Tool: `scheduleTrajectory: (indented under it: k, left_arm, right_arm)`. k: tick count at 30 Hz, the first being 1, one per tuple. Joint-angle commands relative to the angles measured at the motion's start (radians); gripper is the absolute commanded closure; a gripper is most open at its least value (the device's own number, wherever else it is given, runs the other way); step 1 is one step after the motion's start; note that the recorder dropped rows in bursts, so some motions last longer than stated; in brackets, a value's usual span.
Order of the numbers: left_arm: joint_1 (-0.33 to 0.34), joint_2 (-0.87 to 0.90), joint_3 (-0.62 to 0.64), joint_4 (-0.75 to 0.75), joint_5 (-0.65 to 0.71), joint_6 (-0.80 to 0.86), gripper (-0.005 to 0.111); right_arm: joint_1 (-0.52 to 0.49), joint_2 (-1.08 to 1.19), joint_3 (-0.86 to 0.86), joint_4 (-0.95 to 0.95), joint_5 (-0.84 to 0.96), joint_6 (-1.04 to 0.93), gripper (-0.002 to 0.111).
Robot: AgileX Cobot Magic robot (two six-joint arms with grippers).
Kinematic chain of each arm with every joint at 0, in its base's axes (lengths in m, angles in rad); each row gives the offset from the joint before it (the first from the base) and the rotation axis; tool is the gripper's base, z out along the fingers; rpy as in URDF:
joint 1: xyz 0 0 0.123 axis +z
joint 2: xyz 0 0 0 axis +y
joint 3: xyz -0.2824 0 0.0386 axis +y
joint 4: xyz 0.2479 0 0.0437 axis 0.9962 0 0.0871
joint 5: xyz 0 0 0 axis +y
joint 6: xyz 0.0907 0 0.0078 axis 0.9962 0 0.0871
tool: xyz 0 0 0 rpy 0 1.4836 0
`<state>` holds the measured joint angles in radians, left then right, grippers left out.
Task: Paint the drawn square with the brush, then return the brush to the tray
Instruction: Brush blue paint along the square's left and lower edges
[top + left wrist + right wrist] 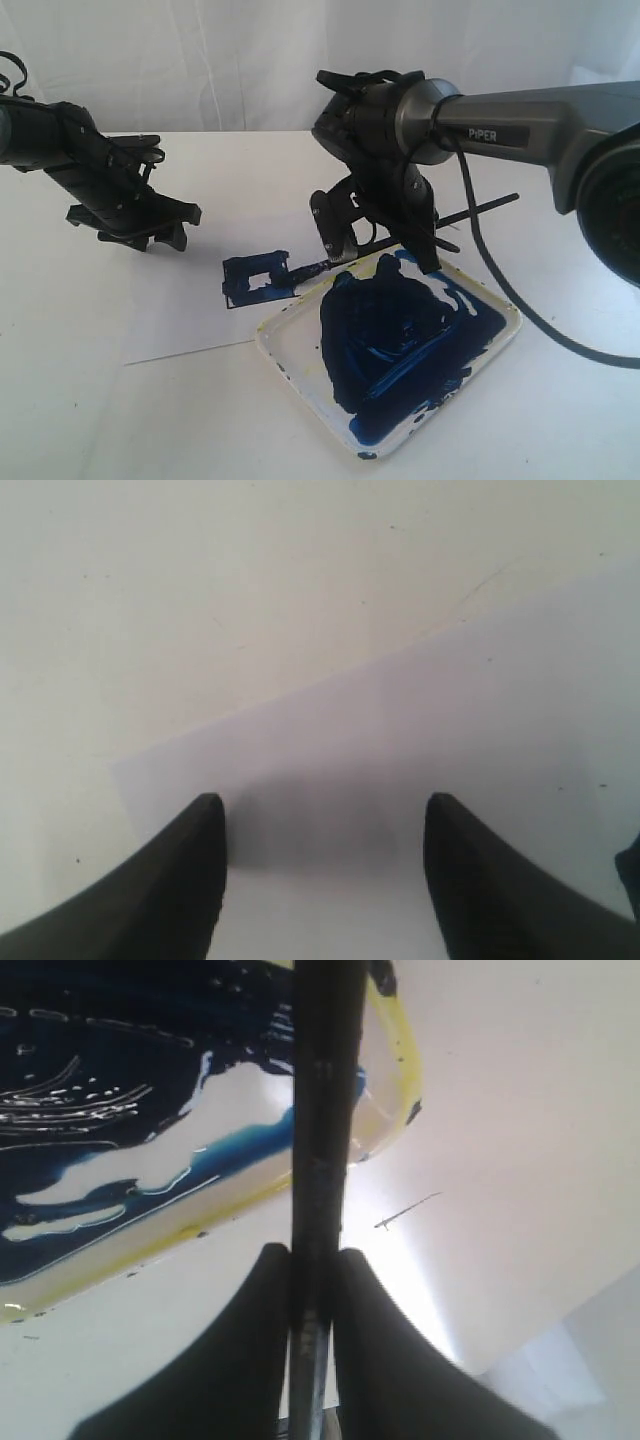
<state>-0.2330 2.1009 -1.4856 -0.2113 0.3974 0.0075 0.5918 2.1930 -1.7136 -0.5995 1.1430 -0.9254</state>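
Observation:
The drawn square (254, 279) sits on the white paper sheet (180, 300), mostly covered in dark blue paint with a small white patch inside. The brush (420, 226) lies slanted, its blue tip (300, 270) touching the square's right edge and its handle end pointing to the far right. My right gripper (385, 240) is shut on the brush handle (320, 1160) just above the tray's far corner. The tray (290, 360) lies in front of the square, smeared with dark blue paint. My left gripper (150, 232) hovers open over the paper (400, 740), holding nothing.
The white table (80, 400) carries only the paper and tray. The tray's yellow-specked rim (405, 1070) shows beside the brush handle in the right wrist view. The right arm's cable (500, 290) hangs over the bare table past the tray's right corner.

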Motion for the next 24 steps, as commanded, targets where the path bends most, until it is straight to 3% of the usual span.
scheduleTrajectory:
  k: [1,9,19,24]
  left_arm:
    - [0.001,0.005,0.007,0.0,0.02,-0.008,0.044]
    - [0.001,0.005,0.007,0.0,0.02,-0.008,0.044]
    - [0.001,0.005,0.007,0.0,0.02,-0.008,0.044]
    - [0.001,0.005,0.007,0.0,0.02,-0.008,0.044]
  right_arm:
    - [-0.002,-0.002,-0.007,0.007,0.02,-0.045,0.108]
    - [-0.002,-0.039,-0.007,0.09,-0.077,-0.066,0.108]
    - [0.013,0.007,-0.007,0.111,-0.072,-0.047,0.108]
    - [0.015,0.007,-0.007,-0.044,-0.11,0.229,0.108]
